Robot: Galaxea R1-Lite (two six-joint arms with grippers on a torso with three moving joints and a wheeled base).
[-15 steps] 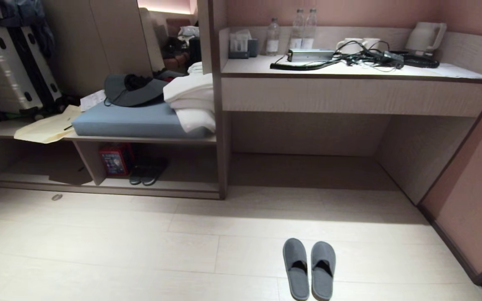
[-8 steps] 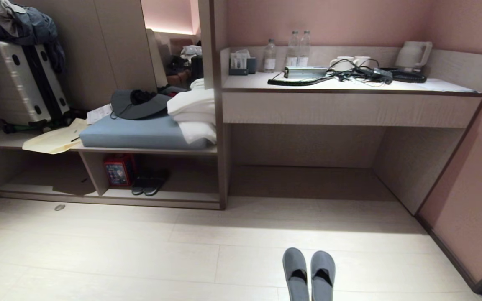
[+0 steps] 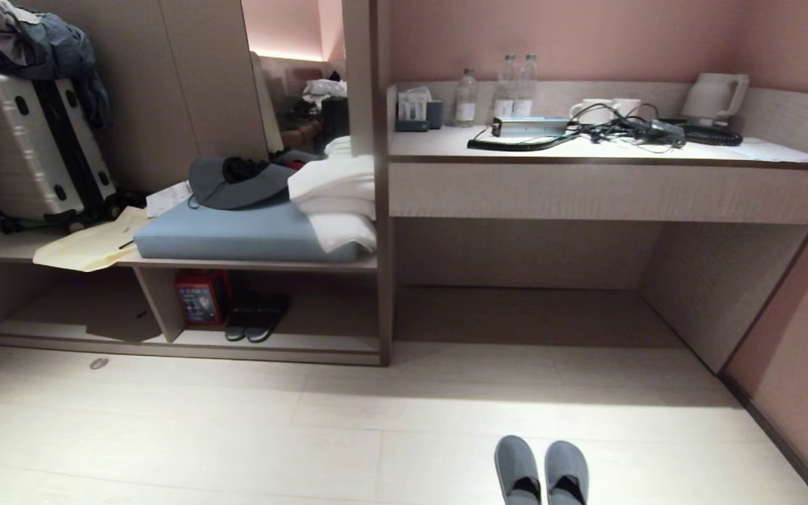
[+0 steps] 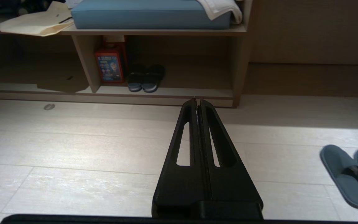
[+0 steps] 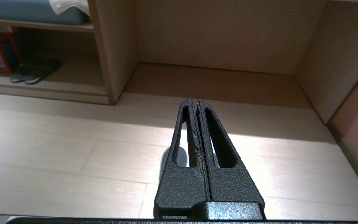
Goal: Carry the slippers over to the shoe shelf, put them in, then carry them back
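- Left gripper [image 4: 197,101]: jaws pressed together, holding nothing, above the floor [image 4: 73,149]
- Right gripper [image 5: 194,101]: jaws pressed together, empty
- Slippers [image 4: 350,174] lie side by side on the floor, well off to one side of the left jaws, toes toward the shoe shelf [image 4: 166,91]

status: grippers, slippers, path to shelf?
Left gripper and right gripper shut, empty. Slippers side by side on floor, untouched. Shoe shelf already holds dark pair beside red box.
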